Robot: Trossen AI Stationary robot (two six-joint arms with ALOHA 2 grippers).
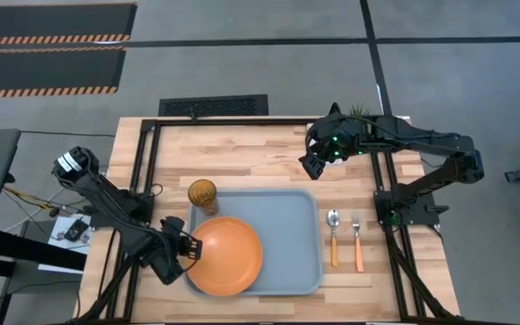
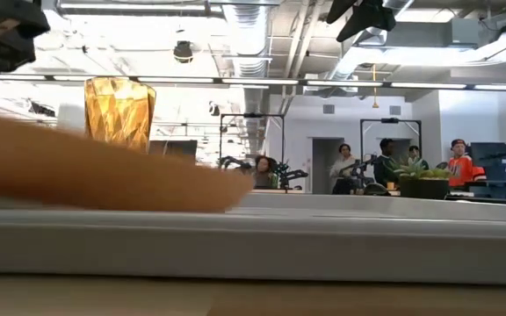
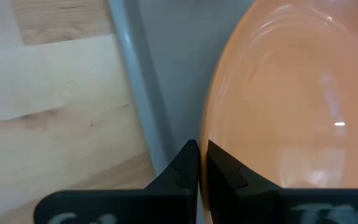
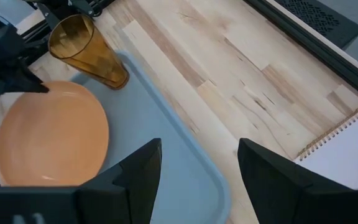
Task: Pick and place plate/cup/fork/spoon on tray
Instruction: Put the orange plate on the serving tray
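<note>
The orange plate [image 1: 227,256] lies over the near left part of the pale grey-blue tray [image 1: 287,226] and juts past the tray's left rim. My left gripper [image 1: 186,248] is shut on the plate's left rim. The amber cup [image 1: 203,195] stands upright at the tray's far left corner; I cannot tell whether it is inside the rim. The spoon [image 1: 333,236] and the fork [image 1: 357,242] lie side by side on the table right of the tray, handles toward the near edge. My right gripper [image 4: 197,168] is open and empty, raised over the table's far side. My left gripper pinches the plate's left rim [image 3: 204,134] between its two fingers, one finger [image 3: 185,165] under or outside the rim and the other [image 3: 225,171] on the plate's inner side. The fingers come from the table's left, slanting down. The plate is tilted [image 2: 86,175], its left side raised and its right side low over the tray.
Black frame rails [image 1: 147,181] run along the table's left and right sides. A spiral-bound white notebook [image 4: 347,155] lies on the far right of the table. Bare wood lies beyond the tray's far rim [image 1: 251,158]. People stand in the room behind [image 2: 385,167].
</note>
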